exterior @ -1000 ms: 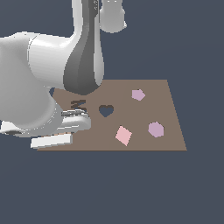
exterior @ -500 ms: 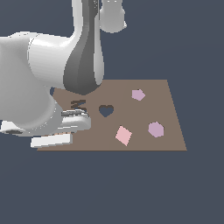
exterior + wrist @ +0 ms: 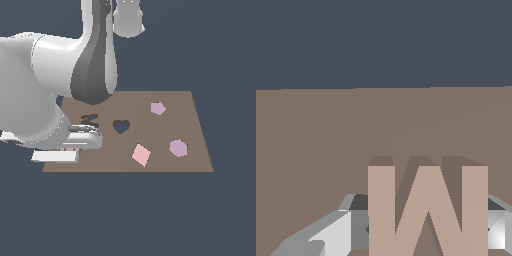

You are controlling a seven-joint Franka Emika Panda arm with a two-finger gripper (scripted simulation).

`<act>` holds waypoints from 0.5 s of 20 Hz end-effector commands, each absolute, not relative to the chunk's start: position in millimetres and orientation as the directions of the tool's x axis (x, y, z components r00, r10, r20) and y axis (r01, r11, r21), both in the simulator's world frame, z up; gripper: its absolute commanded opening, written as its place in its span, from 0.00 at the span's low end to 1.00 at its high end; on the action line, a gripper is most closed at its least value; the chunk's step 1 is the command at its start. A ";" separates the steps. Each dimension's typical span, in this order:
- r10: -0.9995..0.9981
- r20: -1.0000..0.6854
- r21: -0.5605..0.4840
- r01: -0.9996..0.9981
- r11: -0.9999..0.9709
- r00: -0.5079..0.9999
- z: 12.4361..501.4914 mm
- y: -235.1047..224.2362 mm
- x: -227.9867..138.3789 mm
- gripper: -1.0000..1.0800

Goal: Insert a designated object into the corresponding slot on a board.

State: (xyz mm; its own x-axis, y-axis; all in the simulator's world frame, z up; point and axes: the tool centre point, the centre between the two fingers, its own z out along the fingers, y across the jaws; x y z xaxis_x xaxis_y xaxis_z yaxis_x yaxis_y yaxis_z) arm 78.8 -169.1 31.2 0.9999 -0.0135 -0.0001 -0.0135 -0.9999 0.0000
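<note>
The designated object, a pale tan M block [image 3: 427,210], fills the lower part of the wrist view and reads there as a W. My gripper [image 3: 427,227] has a grey finger pressed against each side of it; one of the fingers [image 3: 331,235] shows clearly. In the exterior view the gripper [image 3: 67,149] is low over the board's [image 3: 165,130] front corner at the exterior view's left, and the arm hides most of the block. The slot [image 3: 90,119], a dark M-shaped cutout, lies a little farther back on the board, partly behind the arm.
A dark blue heart cutout [image 3: 121,126] sits beside the slot. A pink diamond tile [image 3: 141,154], a lilac hexagon tile [image 3: 178,148] and a lilac pentagon tile [image 3: 158,108] lie on the board toward the exterior view's right. The bulky arm [image 3: 60,90] covers the board's left side.
</note>
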 end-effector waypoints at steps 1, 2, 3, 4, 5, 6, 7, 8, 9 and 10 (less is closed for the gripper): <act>-0.071 0.001 0.000 -0.071 -0.997 0.997 31.9 -170.7 74.6 0.00; -0.098 0.001 0.000 -0.098 -0.995 0.995 32.1 -171.3 72.6 0.00; -0.126 0.001 0.000 -0.126 -0.992 0.992 32.3 -171.9 70.4 0.00; -0.155 0.001 0.000 -0.155 -0.988 0.988 32.5 -172.4 68.1 0.00; -0.186 0.001 0.000 -0.186 -0.982 0.982 32.7 -172.9 65.6 0.00; -0.219 0.001 0.000 -0.219 -0.976 0.976 33.0 -173.3 63.0 0.00; -0.252 0.001 0.000 -0.252 -0.968 0.968 33.2 -173.7 60.2 0.00; -0.287 0.001 0.000 -0.287 -0.958 0.958 33.4 -174.0 57.4 0.00; -0.322 0.001 0.000 -0.322 -0.947 0.947 33.7 -174.1 54.4 0.00; -0.359 0.001 0.000 -0.359 -0.933 0.933 34.0 -174.2 51.2 0.00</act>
